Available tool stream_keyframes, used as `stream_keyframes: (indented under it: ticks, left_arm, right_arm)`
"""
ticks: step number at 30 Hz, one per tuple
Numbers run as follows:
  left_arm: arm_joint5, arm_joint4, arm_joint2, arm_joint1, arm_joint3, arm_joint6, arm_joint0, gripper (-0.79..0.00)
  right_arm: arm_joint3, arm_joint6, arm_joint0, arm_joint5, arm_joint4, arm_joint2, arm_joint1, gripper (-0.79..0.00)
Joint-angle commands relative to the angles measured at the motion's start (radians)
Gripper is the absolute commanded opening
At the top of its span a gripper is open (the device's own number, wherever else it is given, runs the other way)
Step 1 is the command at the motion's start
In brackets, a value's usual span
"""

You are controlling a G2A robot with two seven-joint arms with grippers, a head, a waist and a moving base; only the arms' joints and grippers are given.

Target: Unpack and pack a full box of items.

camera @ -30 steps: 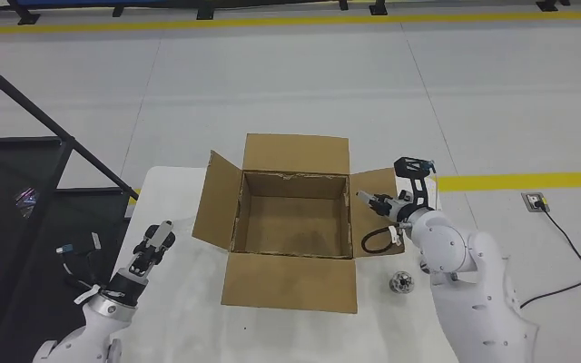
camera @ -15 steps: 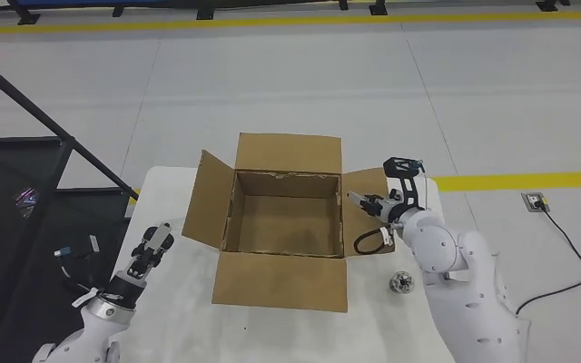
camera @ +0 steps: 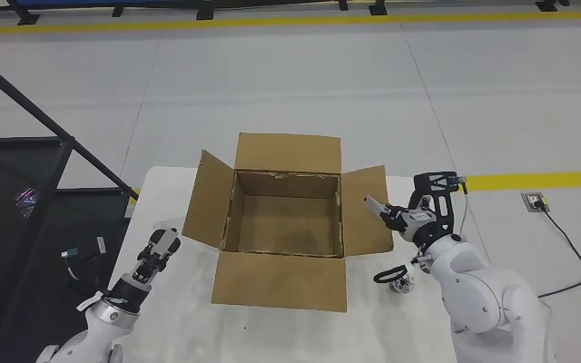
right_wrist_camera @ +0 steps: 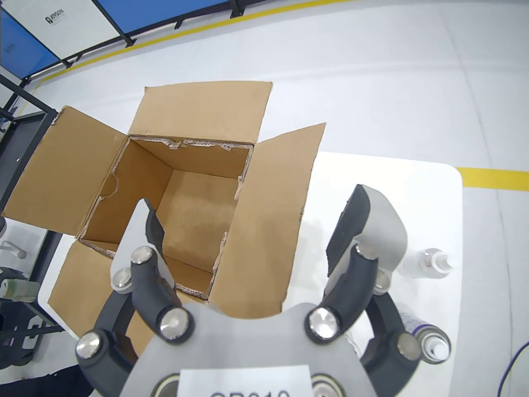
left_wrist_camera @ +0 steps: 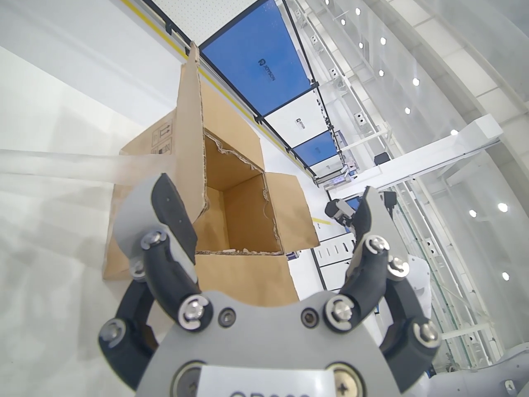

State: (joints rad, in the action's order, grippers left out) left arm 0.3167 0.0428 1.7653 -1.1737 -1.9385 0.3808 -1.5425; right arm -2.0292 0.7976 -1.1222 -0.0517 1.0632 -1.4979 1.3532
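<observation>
Withdrawing from the right flap of the box [camera: 280, 283], the right tool [right_wrist_camera: 252, 204] now hangs released over the right edge of the worktop [camera: 195, 331]; the left tool [left_wrist_camera: 264, 185], released, waits near the left edge. Nudged leftward, the box sits mid-worktop, apparently bare, so repacking seems next. Its near inner wall is hidden; bottles [right_wrist_camera: 425, 268] are partly blocked.

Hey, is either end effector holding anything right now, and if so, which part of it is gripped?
Nothing is held. The left end effector and the right end effector are both open and empty.
</observation>
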Motion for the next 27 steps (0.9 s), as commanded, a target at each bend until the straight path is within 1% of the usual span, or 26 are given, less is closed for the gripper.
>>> stream_keyframes:
  ticks: [1,22,25,27]
  left_arm:
    - [0.0,0.0,0.0,0.0,0.0,0.0,0.0,0.0]
    - [0.0,0.0,0.0,0.0,0.0,0.0,0.0,0.0]
    - [0.0,0.0,0.0,0.0,0.0,0.0,0.0,0.0]
    - [-0.003,-0.012,0.004,0.0,0.004,-0.003,0.0,0.0]
  right_arm:
    - [0.007,0.002,0.004,-0.001,-0.002,0.001,0.0,0.0]
    - [0.007,0.002,0.004,-0.001,-0.002,0.001,0.0,0.0]
    - [0.003,-0.018,-0.009,0.017,0.017,0.001,-0.003,0.0]
    - [-0.022,-0.018,-0.021,0.048,0.048,0.002,-0.007,0.0]
